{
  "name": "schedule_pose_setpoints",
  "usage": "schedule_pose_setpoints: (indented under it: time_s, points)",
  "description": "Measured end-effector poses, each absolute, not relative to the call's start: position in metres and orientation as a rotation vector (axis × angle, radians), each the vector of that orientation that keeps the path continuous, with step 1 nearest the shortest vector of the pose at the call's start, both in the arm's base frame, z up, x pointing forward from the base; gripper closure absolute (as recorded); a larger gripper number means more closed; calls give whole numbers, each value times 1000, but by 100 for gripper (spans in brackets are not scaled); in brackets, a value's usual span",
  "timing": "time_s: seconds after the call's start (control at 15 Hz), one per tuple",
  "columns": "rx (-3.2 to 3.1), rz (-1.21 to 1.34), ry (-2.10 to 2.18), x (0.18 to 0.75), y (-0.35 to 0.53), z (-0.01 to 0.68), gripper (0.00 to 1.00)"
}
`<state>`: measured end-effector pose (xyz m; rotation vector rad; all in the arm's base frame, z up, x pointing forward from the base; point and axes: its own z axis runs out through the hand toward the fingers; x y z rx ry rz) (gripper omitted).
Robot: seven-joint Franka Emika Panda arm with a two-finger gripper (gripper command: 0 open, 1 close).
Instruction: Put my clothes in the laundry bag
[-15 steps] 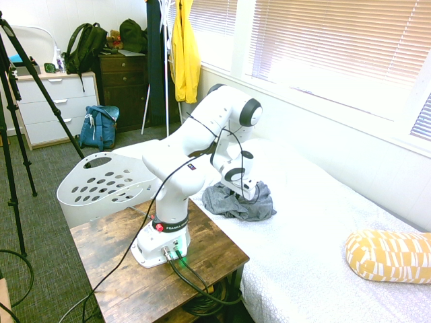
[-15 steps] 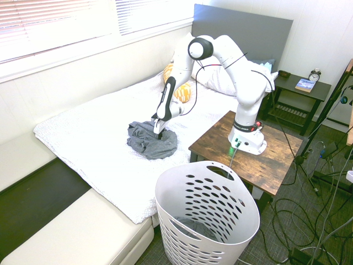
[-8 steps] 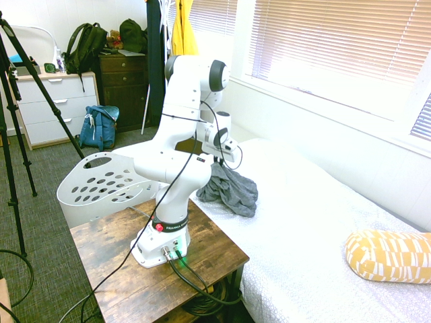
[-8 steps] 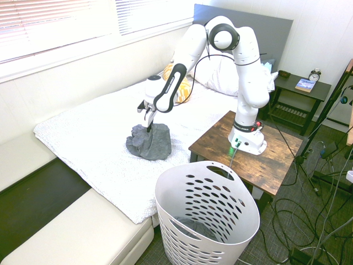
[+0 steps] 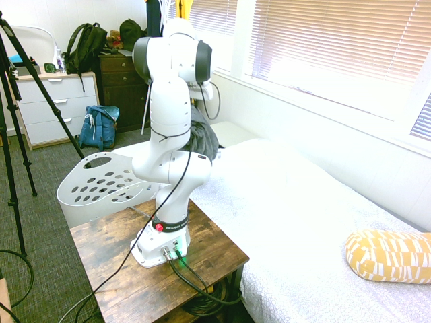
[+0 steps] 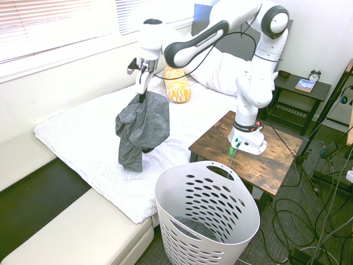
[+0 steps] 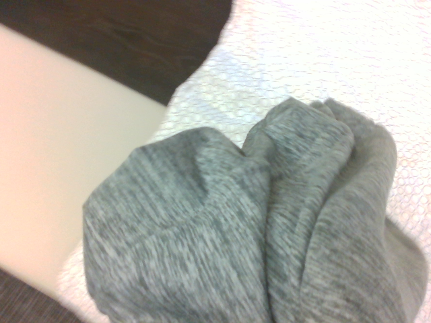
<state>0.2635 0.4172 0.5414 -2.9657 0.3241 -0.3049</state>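
Note:
The clothes, a grey garment, hang in the air above the white bedspread. My gripper is shut on the garment's top, high over the bed's near corner. In the first exterior view the clothes show partly behind the arm. The wrist view is filled by grey folds of the clothes over the bedspread. The laundry bag, a white holed basket, stands on the floor beside the wooden table, right of and below the hanging garment. It also appears behind the table as the laundry bag.
The arm's base sits on a wooden table next to the bed. A yellow patterned pillow and white pillows lie at the bed's head. A cream bench runs along the bed's foot. A nightstand bears a book and clock.
The gripper has lifted the clothes off the bed and swung them up and toward the bed's foot. The garment now hangs free instead of lying bunched on the bedspread.

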Motion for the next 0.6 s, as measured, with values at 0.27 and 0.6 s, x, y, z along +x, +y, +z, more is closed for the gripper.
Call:
schedule_pose_setpoints:
  time_s: [0.27, 0.6]
  points:
    - [-2960, -335, 117, 96, 468, 592, 100]
    - [-3017, -208, 3, 7, 496, 533, 100]
